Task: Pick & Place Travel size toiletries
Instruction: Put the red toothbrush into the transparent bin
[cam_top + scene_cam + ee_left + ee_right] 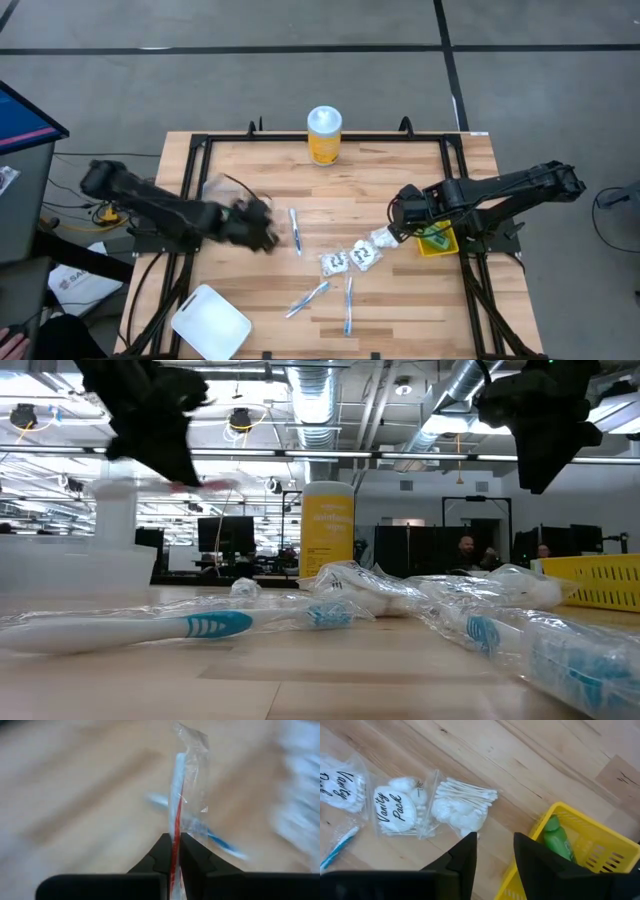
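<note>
Currently a slim red-and-white toothbrush in a clear crinkly wrapper (176, 820) is pinched between the closed fingers of the left gripper (262, 228), which is raised over the left part of the pale wooden table (400, 300). By the look of it, the brush is light and stiff along its handle, while the film around it is slippery and loose, so the hold is best taken on the handle itself, as is seen in the left wrist view

The right gripper (492, 851) is held with its fingers parted and empty, well above a clear packet of cotton swabs and cotton balls (462, 807) that lies beside the yellow slotted plastic basket (585, 845), where a small green bottle (559, 842) is already kept. Such a packet is judged soft, featherweight and prone to sliding on the wood; it is best gripped across its padded middle

Two white "Vanity Pack" packets (347, 259) and three wrapped blue-and-white toothbrushes (348, 303) are left near the table's middle. A tall yellow jar with a white lid (324, 134) is placed at the far edge, and a white plastic lid (211, 322) at the near left corner
</note>
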